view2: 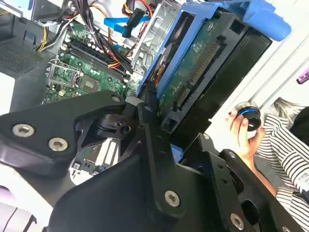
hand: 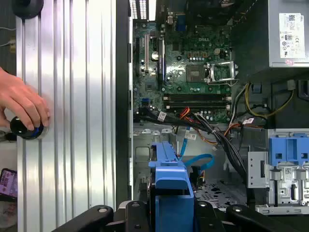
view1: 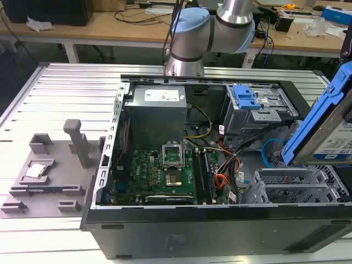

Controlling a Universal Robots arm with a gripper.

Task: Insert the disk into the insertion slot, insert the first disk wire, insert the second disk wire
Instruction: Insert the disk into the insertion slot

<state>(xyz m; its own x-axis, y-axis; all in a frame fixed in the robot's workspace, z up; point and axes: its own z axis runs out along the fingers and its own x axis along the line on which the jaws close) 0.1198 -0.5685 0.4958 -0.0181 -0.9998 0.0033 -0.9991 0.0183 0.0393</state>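
Case: one open black computer tower case (view1: 181, 236) lying on its side on a ribbed aluminium table (view1: 66, 93); everything below is placed from this case.
Fixture: one grey plastic holder block (view1: 52, 176) on the table, outside the case on the exterior view's left, with one square silver chip (view1: 36, 170) seated in it.
Motherboard: one green circuit board (view1: 165, 173) on the case floor, towards the near wall.
Insertion slot: one silver-grey perforated sheet-metal bay (view1: 297, 184), inside the case at its near corner on the exterior view's right; no disk is in it.
Disk: one flat silver hard drive in a bright blue plastic carrier (view1: 333, 135), tilted steeply in the air just above the insertion slot.
Gripper: one black linkage gripper (hand: 170, 210), clamped on the disk, its fingers flanking the blue carrier in the first wrist view.
Cable: one blue flat cable (hand: 198, 162) looping inside the case near the slot.
Cage: one taller grey drive cage with a blue latch (view1: 247, 99), at the far wall of the case.
Power supply: one grey metal box (view1: 159, 104), at the far wall, beside the cage.
Hand: one person's hand (hand: 21, 104) outside the case, resting on one round black knob (hand: 24, 128) on the table.
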